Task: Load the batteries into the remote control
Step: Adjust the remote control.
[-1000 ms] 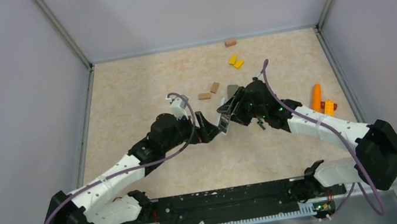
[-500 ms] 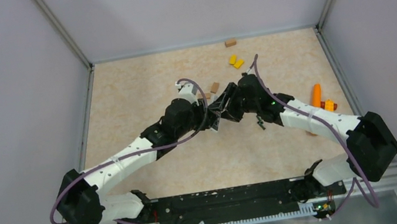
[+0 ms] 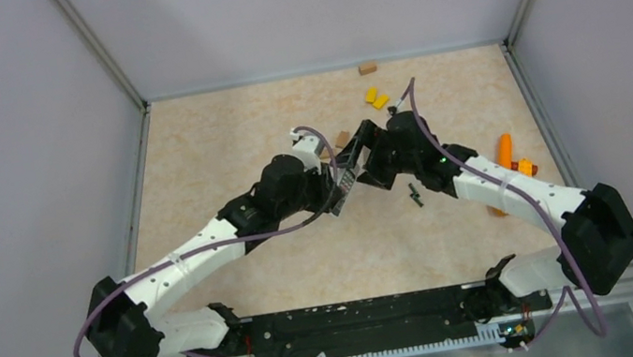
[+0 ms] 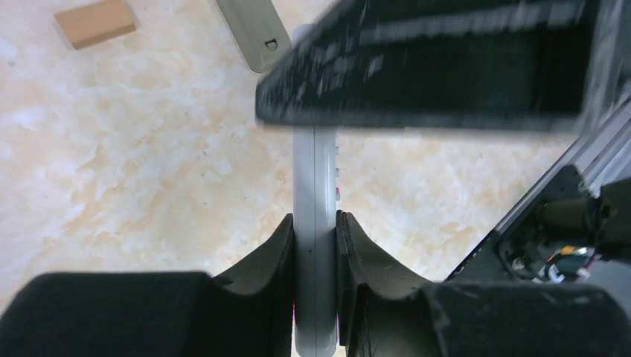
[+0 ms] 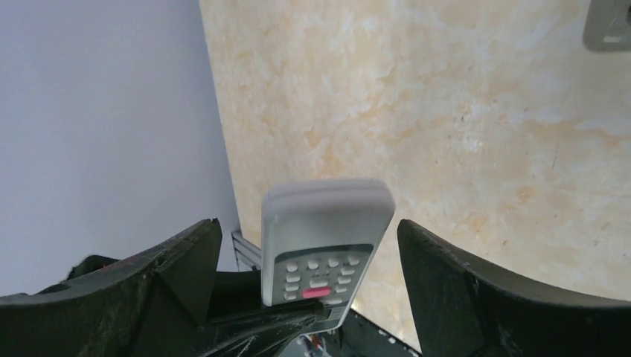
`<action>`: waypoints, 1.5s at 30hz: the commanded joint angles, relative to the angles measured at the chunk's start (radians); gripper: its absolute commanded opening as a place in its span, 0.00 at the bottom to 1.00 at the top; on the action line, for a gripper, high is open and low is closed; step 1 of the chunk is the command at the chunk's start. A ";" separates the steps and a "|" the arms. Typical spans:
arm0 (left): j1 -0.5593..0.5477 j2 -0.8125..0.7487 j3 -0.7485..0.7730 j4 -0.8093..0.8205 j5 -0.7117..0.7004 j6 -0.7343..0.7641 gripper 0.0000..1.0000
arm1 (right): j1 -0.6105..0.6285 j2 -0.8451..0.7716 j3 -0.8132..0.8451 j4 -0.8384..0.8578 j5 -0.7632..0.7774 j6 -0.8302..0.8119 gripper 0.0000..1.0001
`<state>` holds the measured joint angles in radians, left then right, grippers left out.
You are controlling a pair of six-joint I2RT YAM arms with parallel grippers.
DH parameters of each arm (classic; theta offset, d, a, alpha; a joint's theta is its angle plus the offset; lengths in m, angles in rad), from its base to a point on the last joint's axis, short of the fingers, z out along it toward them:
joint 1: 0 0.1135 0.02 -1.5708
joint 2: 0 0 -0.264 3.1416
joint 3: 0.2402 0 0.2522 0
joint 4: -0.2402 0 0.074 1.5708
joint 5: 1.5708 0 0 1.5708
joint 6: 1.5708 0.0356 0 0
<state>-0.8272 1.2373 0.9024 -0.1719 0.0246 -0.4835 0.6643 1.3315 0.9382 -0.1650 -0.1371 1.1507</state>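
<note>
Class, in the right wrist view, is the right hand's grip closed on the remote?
No, the right hand is open, its fingers standing clear of the remote on both sides.

My arms are white links joined by black joints. A purple cable trails along each. My left pincer is matte black.

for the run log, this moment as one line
left hand: shut on remote | right hand: open, astride remote | batteries: on table
</note>
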 commanded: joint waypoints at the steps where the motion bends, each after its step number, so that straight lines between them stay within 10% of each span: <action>1: -0.006 -0.063 0.069 -0.022 0.026 0.254 0.00 | -0.086 -0.122 -0.013 0.099 -0.045 -0.075 0.90; 8: -0.006 -0.074 0.000 0.147 -0.121 0.690 0.00 | -0.130 -0.097 0.136 -0.053 -0.157 -0.097 0.86; 14: -0.013 -0.090 -0.126 0.399 -0.138 1.240 0.00 | -0.128 -0.145 0.015 0.132 -0.202 0.115 0.83; 20: -0.015 -0.073 -0.259 0.875 -0.216 1.600 0.00 | -0.126 -0.143 0.042 0.088 -0.130 0.214 0.80; 32: -0.017 -0.108 -0.271 0.898 -0.087 1.801 0.00 | -0.127 -0.050 0.083 0.305 -0.187 0.335 0.62; 39: -0.013 -0.098 -0.235 0.848 -0.127 1.818 0.00 | -0.127 -0.094 0.037 0.372 -0.217 0.343 0.82; 45: -0.014 -0.068 -0.251 0.926 -0.116 1.844 0.00 | -0.135 -0.061 0.053 0.372 -0.215 0.325 0.74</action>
<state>-0.8383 1.1549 0.6285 0.6388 -0.1192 1.3334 0.5343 1.2621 0.9627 0.1520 -0.3370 1.4784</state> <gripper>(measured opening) 0.257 0.799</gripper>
